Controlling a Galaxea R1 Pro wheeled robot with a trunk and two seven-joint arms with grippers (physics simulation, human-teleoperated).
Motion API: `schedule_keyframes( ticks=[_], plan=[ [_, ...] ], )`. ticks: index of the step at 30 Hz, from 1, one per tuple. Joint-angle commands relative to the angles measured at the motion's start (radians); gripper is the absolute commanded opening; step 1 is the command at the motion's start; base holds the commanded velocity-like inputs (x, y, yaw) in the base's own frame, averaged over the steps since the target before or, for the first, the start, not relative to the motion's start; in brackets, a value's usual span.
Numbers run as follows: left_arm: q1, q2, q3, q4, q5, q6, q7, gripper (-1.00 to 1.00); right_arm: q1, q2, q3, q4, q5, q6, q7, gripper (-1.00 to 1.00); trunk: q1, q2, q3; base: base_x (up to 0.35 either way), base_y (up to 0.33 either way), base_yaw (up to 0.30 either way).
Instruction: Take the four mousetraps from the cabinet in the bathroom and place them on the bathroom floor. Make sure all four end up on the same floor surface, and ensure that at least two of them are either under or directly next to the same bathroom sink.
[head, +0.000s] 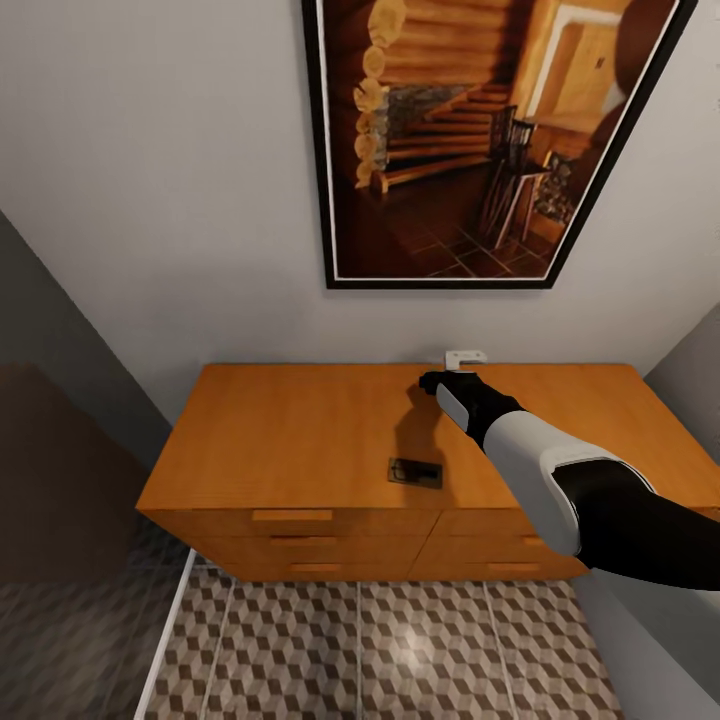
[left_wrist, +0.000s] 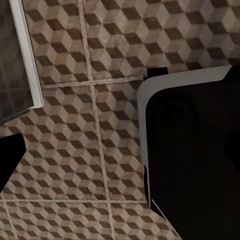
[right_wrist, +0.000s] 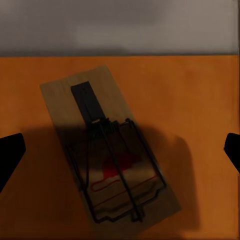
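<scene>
Bathroom floor (head: 400, 650) lay bare of traps. Cabinet (head: 300, 430) top held one mousetrap (head: 415, 471) near front edge. Your right gripper (right_wrist: 120, 150) hovered wide open over another mousetrap (right_wrist: 107, 150) at far edge, ungrasped. Left gripper state: cannot tell. Placement work seemingly remained.

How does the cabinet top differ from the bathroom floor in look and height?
The cabinet top is plain orange-brown wood, while the bathroom floor is tiled with a brown, beige and white cube pattern split by pale grout lines. The cabinet top sits raised above its drawer fronts; the floor lies below them. The cabinet top carries a mousetrap; the visible floor carries none. Both are flat, level surfaces.
</scene>
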Motion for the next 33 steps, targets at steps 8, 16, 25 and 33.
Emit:
schedule_keyframes(
  ticks=[8, 16, 25, 33],
  plan=[
    [-0.001, 0.000, -0.009, 0.004, 0.007, -0.007, 0.000, 1.00, 0.000, -0.001, 0.009, -0.001, -0.010, 0.006, -0.005, 1.00, 0.000, -0.002, -0.002, -0.008, -0.008, 0.000],
    [-0.001, 0.000, -0.009, 0.004, 0.007, -0.007, 0.000, 1.00, 0.000, 0.000, 0.009, -0.002, -0.010, 0.006, -0.005, 1.00, 0.000, -0.002, -0.002, -0.001, -0.001, 0.000],
    [-0.001, 0.001, -0.009, 0.004, 0.007, -0.006, 0.000, 1.00, 0.000, 0.000, 0.009, -0.001, -0.010, 0.007, -0.005, 1.00, 0.000, -0.002, -0.008, 0.000, 0.000, 0.000],
    [-0.001, 0.000, -0.009, 0.004, 0.007, -0.006, 0.000, 1.00, 0.000, 0.000, 0.009, -0.001, -0.011, 0.007, -0.005, 1.00, 0.000, -0.002, -0.020, 0.000, 0.000, 0.000]
  ],
)
